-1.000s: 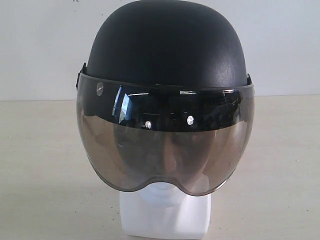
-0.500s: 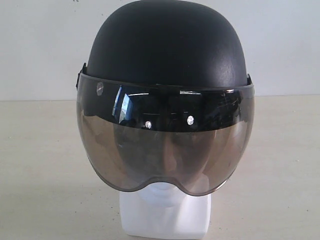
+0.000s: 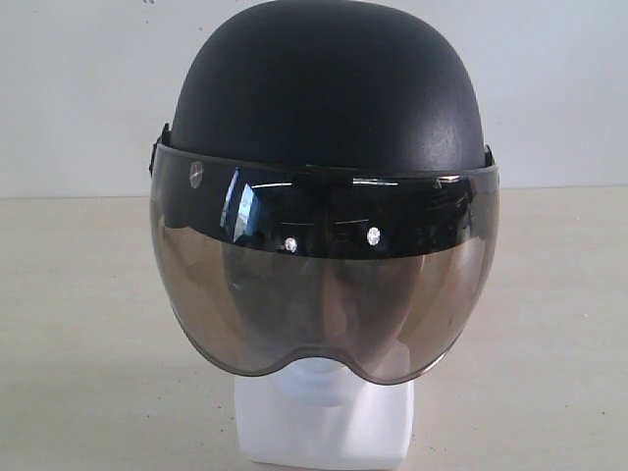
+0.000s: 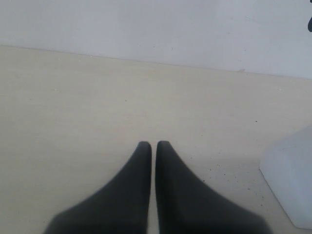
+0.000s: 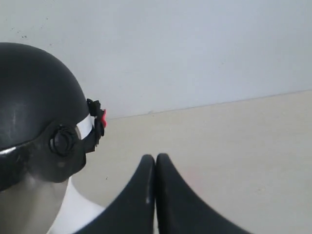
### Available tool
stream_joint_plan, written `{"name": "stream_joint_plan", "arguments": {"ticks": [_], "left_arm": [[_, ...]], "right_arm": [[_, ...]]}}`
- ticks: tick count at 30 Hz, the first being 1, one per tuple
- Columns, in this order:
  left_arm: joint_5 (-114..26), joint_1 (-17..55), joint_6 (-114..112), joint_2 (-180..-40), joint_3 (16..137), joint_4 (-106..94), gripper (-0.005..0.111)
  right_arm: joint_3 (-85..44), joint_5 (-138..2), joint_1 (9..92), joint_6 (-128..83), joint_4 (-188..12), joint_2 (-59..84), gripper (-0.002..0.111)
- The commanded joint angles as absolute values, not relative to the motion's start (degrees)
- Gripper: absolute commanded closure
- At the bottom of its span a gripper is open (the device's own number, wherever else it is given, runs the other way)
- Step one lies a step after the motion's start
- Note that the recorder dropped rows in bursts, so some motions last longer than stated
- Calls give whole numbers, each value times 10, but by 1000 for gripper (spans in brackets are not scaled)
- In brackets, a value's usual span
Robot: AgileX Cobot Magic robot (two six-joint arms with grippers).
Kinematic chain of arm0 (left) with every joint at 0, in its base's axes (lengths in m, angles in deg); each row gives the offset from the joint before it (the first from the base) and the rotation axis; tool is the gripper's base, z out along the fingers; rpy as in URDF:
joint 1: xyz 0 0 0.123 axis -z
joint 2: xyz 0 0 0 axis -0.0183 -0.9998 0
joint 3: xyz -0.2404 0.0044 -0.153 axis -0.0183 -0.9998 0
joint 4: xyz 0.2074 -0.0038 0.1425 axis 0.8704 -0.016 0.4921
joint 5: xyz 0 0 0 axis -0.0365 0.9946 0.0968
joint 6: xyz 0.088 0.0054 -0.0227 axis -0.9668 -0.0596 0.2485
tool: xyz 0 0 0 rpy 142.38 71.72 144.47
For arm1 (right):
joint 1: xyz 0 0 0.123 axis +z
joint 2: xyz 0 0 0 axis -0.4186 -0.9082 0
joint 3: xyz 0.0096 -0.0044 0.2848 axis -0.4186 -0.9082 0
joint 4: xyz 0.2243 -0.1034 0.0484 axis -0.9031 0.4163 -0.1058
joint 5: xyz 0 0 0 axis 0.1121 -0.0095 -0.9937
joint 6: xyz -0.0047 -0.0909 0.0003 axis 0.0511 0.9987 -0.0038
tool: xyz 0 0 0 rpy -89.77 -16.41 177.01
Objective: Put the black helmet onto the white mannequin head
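Left gripper (image 4: pixel 153 146), right gripper (image 5: pixel 155 158) closed empty beside white mannequin head (image 3: pixel 324 432) wearing black helmet (image 3: pixel 324 88); placement seemingly done, withdrawal next.

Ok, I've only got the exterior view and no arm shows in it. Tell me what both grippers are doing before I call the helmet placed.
Observer: The left gripper is shut and empty, its tips above the table.
Operator: Now give me the right one.
Observer: The right gripper is shut as well. It holds nothing and is apart from the black helmet.
Operator: Check the helmet's side for me.
Observer: A small red buckle shows on the strap at the helmet's side, and the white mannequin head shows below the shell there.
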State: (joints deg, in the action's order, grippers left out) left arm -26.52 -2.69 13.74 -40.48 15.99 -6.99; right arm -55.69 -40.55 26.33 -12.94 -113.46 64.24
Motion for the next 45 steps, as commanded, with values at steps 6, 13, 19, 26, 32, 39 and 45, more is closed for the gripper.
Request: {"name": "stream_joint_plan", "arguments": {"ticks": [6,13,19,26,32,39,45], "left_arm": [[-265,-25,135,-403,158,-67,102],[-265,-25,135,-403,158,-67,102],[-265,-25,135,-403,158,-67,102],[-265,-25,135,-403,158,-67,102],[-265,-25,135,-403,158,-67,102],[-265,-25,135,-403,158,-67,102],[-265,-25,135,-403,158,-67,102]], "right_arm": [[-650,-506,205,-114,-1130,718,109],[-780,-632,197,-114,-1129,719,109],[-838,-626,198,-107,-1128,843,109],[-843,-620,198,-65,-1128,843,109],[-843,-620,198,-65,-1130,843,109],[-843,-567,198,-123,-999,843,109],[-843,-521,198,-200,-896,843,109]]}}
